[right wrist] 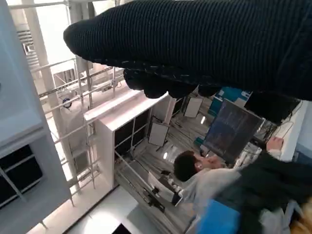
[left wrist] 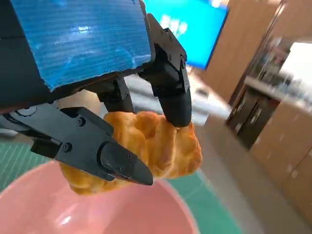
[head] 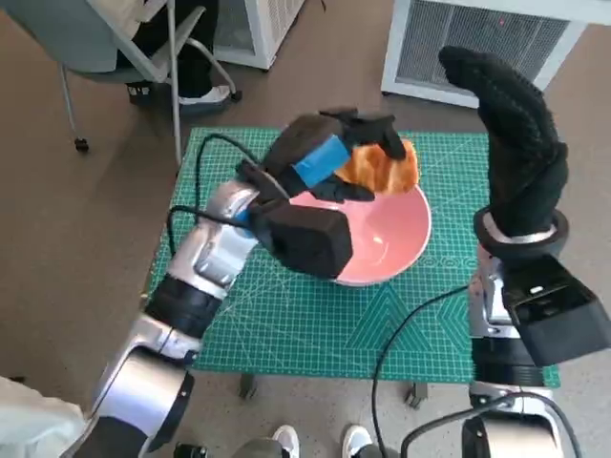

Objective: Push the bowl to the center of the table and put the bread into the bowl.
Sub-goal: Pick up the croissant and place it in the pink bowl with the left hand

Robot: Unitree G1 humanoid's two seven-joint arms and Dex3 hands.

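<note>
Green cutting mat [head: 315, 315] covers the small worktop, with grey floor around it, a chair [head: 115, 48] beyond the far left corner and a white grille unit [head: 477, 48] beyond the far right. Head view: the pink bowl [head: 391, 239] sits on the mat near the middle of the worktop, slightly toward the far edge. The left hand [head: 325, 162] is above the bowl's far rim, clamped on the bread [head: 382, 167], which is clear of the bowl's floor. The right hand [head: 511, 124] is raised well to the right of the bowl, fingers together and extended, holding nothing.

Left wrist view: black fingers [left wrist: 170, 97] pinch the bread [left wrist: 161, 146] from both sides; it hangs just above the bowl's [left wrist: 97, 209] pink inside, close to the rim. No contact with the bowl is visible.

Right wrist view: the glove [right wrist: 204, 44] fills one edge, nothing in its grasp. A person [right wrist: 204, 180] sits in the room behind, well away from the bowl.

Assessment: the bowl appears placed; the step in hand is the release. The bread sits toward the bowl's far rim, so bringing it nearer the bowl's centre and lower before parting the fingers should stop it tipping over the edge. Open the fingers evenly and lift straight up, so no finger catches the rim and shifts the bowl.
</note>
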